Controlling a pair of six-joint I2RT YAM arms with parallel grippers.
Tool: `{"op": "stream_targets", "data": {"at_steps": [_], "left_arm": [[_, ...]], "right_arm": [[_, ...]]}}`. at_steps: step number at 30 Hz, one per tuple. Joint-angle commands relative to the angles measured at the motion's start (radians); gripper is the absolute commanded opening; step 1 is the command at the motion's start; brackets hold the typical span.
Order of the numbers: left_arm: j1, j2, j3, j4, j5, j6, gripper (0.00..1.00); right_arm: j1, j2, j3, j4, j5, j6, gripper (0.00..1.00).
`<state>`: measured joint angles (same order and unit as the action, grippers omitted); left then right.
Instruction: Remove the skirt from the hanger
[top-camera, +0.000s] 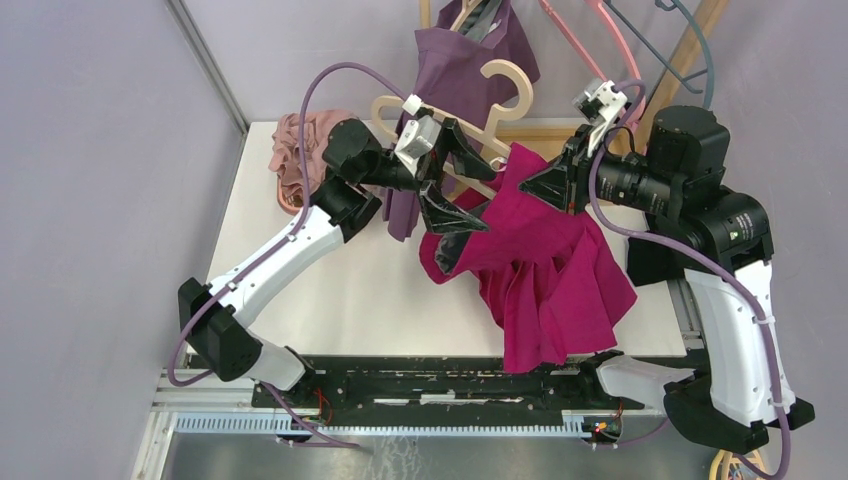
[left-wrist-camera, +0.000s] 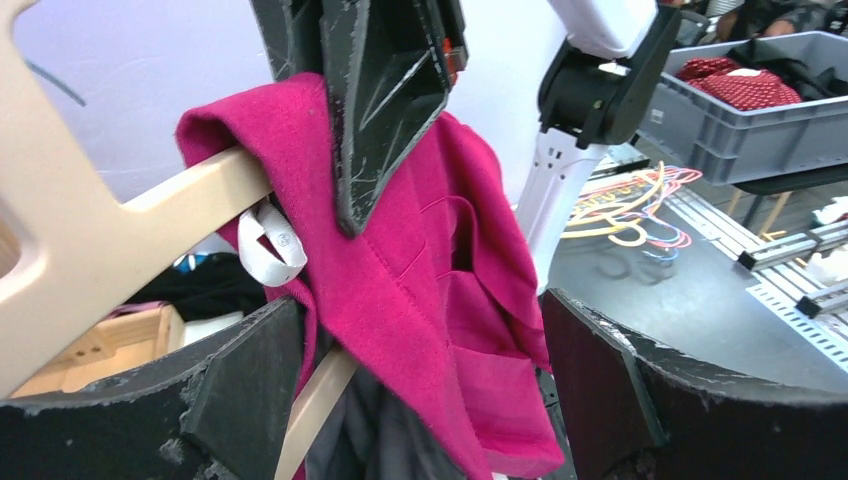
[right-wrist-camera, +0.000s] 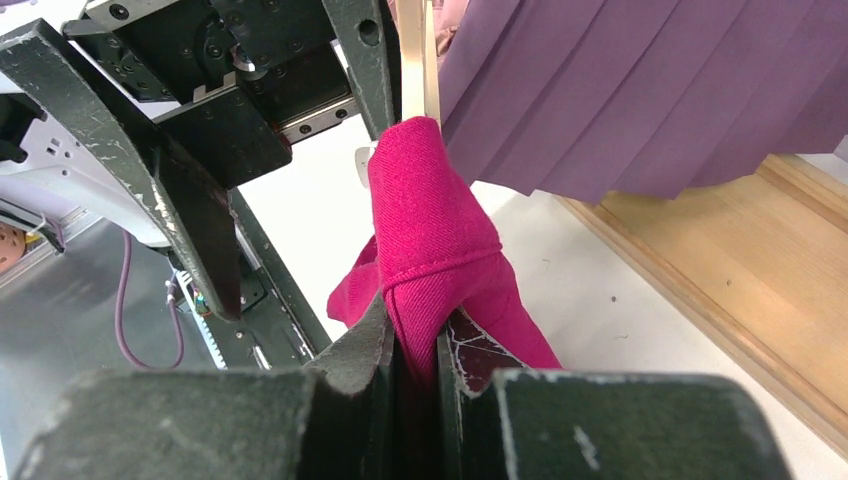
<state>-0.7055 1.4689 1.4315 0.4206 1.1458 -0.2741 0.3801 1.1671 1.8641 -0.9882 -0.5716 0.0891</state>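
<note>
Above the worktop (top-camera: 350, 290), the magenta skirt (top-camera: 545, 260) drapes limp over the wooden hanger (left-wrist-camera: 60, 250), soft, light cloth I judge best taken at its doubled fold, where my right fingers (right-wrist-camera: 360, 350) are clamped, while my left fingers (left-wrist-camera: 240, 380) stand apart astride the hanger bar.

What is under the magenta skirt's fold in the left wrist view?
A wooden hanger arm and a white ribbon loop emerge from beneath the skirt; the arm's end is hidden by fabric.
</note>
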Motion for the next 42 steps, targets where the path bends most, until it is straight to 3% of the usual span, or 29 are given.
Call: {"op": "stream_targets", "data": {"at_steps": [1,11,20,27,31,35,42], "left_arm": [[-0.024,0.011,0.006,0.126,0.054,-0.149,0.92],[-0.08,0.07,-0.01,0.015,-0.013,-0.042,0.92],[-0.117,0.083,0.007,-0.334,-0.146,0.259,0.92],[-0.15,0.05,0.014,-0.502,-0.245,0.386,0.91],[-0.165,-0.007,-0.03,-0.534,-0.424,0.468,0.89],[-0.173,-0.063,-0.128,-0.468,-0.658,0.551,0.89],[-0.19,0.015,-0.19,-0.37,-1.061,0.673,0.9]], "right_arm": [[0.007,-0.006,0.066,0.131,-0.024,-0.006,0.01],[0.011,-0.003,0.069,0.135,-0.029,-0.003,0.01],[0.014,0.005,0.076,0.137,-0.025,-0.007,0.01],[0.02,0.017,0.088,0.14,-0.026,-0.008,0.01],[0.021,0.019,0.094,0.138,-0.022,-0.008,0.01],[0.022,0.025,0.105,0.138,-0.023,-0.009,0.01],[0.024,0.031,0.129,0.158,-0.044,0.022,0.01]]}}
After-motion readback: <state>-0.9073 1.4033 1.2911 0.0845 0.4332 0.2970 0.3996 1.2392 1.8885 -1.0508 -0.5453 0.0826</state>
